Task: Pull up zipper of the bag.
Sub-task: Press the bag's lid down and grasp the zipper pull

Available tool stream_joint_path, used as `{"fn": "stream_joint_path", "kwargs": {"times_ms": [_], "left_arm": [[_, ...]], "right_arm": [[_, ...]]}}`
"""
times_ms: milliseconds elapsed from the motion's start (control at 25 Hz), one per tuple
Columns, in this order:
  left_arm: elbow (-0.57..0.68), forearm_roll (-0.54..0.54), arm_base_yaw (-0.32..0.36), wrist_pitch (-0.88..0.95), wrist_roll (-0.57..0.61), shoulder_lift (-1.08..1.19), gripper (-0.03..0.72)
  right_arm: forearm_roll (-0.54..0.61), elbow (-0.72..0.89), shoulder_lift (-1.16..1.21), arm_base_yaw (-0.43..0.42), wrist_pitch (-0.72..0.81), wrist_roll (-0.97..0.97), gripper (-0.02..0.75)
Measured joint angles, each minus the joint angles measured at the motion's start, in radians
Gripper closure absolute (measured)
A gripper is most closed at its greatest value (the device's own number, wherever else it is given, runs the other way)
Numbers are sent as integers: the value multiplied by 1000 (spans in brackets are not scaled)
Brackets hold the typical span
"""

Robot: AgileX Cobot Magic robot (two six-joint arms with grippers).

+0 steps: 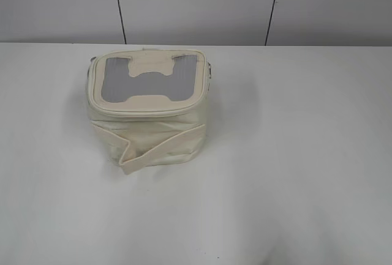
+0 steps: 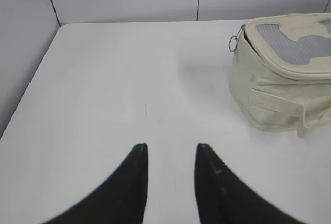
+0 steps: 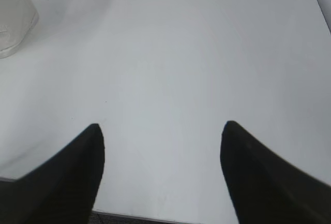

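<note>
The cream-beige bag (image 1: 150, 112) stands upright on the white table, left of centre, lid up with an H-shaped grey panel. Its flat strap (image 1: 162, 149) crosses the front side. The zipper (image 1: 147, 112) runs round the lid rim. In the left wrist view the bag (image 2: 279, 79) is at the upper right, with a silver ring pull (image 2: 234, 42) at its corner. My left gripper (image 2: 171, 145) is open and empty, well short of the bag. My right gripper (image 3: 161, 125) is open and empty; the bag's edge (image 3: 15, 22) shows far at the upper left.
The white table (image 1: 294, 155) spreads wide round the bag. A pale panelled wall (image 1: 196, 2) stands behind it. The table's near edge shows at the bottom of the right wrist view (image 3: 129, 216). Neither arm appears in the exterior view.
</note>
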Motion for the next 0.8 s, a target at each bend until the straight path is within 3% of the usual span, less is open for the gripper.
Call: {"fn": "stream_joint_path", "kwargs": {"times_ms": [800], "left_arm": [[0, 0, 0, 0, 0, 0, 449]], "right_arm": [[0, 0, 0, 0, 0, 0, 189]]}}
